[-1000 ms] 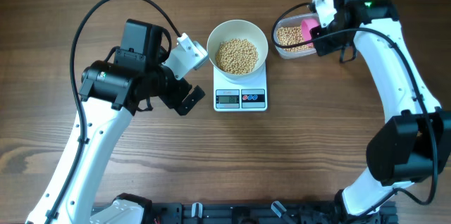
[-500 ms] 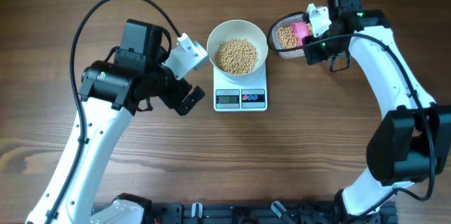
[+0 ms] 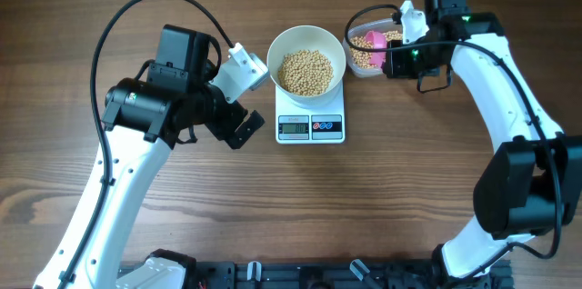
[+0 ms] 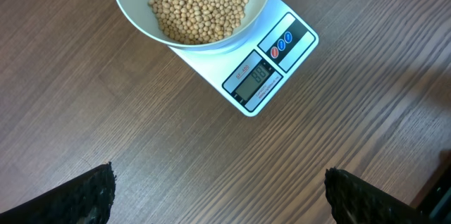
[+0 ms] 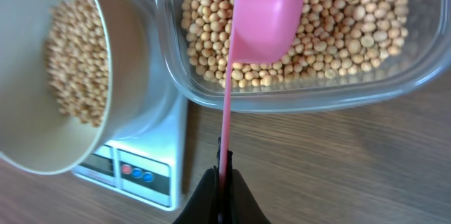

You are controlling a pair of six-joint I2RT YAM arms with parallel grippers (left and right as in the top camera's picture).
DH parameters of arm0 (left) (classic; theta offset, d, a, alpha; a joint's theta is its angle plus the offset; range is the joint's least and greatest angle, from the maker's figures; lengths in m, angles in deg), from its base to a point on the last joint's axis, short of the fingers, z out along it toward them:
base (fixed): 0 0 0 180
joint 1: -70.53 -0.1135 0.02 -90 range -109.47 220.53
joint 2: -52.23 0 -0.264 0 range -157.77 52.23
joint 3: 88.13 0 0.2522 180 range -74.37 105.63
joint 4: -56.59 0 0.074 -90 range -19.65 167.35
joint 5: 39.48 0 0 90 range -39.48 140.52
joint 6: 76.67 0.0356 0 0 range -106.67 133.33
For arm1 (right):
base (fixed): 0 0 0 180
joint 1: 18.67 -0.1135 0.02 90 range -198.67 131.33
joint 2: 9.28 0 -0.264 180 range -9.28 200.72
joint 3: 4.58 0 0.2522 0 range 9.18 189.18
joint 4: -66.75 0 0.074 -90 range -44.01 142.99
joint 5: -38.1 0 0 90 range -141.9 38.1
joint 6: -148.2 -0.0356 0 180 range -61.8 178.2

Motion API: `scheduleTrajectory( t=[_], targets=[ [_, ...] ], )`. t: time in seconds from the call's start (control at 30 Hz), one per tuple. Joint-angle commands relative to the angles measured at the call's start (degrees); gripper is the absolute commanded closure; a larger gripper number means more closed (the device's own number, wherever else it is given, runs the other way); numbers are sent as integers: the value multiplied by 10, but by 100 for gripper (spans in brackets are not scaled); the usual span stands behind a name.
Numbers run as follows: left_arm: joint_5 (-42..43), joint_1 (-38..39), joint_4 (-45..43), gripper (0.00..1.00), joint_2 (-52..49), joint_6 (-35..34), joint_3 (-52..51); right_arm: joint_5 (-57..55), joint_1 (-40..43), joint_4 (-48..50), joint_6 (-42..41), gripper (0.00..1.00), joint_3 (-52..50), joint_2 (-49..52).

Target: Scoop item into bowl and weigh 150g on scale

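The white bowl (image 3: 272, 59) stands on the scale (image 3: 310, 127), holding a heap of tan beans (image 3: 305, 71). To its right, a clear tub (image 3: 351, 60) holds more beans (image 5: 338, 34). My right gripper (image 5: 224, 175) is shut on the thin handle of a pink scoop (image 5: 268, 13), whose head sits over the beans in the tub's left half. I cannot tell whether the scoop holds beans. Left of the scale, my left gripper (image 4: 220, 182) hangs open above bare wood with nothing between its fingers. The left wrist view shows the bowl (image 4: 134, 13) and the scale (image 4: 264, 76) ahead of it.
The tub's wall (image 5: 296, 97) stands close beside the bowl (image 5: 123, 62) and the scale's corner (image 5: 134, 175). A black cable loops above the left arm (image 3: 145, 112). Wooden tabletop (image 3: 364, 207) stretches in front of the scale.
My right gripper has swung left with the pink scoop, across the tub toward its bowl side, and the tub has shifted slightly left. The left arm has not moved.
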Motion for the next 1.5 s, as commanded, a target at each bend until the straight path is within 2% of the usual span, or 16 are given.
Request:
scheduleTrajectory(
  t=[0.0,0.13,0.63,0.93,1.23,1.47],
  targets=[
    [5,0,0,0,7,11,-1,87,23,2,-35,96,-6,6],
    [5,0,0,0,7,11,-1,108,49,1,-65,96,-6,6],
    [5,0,0,0,7,11,-1,248,143,-27,-61,96,-6,6],
    [5,0,0,0,7,11,-1,395,202,-58,27,96,-6,6],
    [5,0,0,0,7,11,-1,496,206,-73,58,96,-6,3],
    [5,0,0,0,7,11,-1,490,195,-52,58,96,-3,-44]
  ],
)
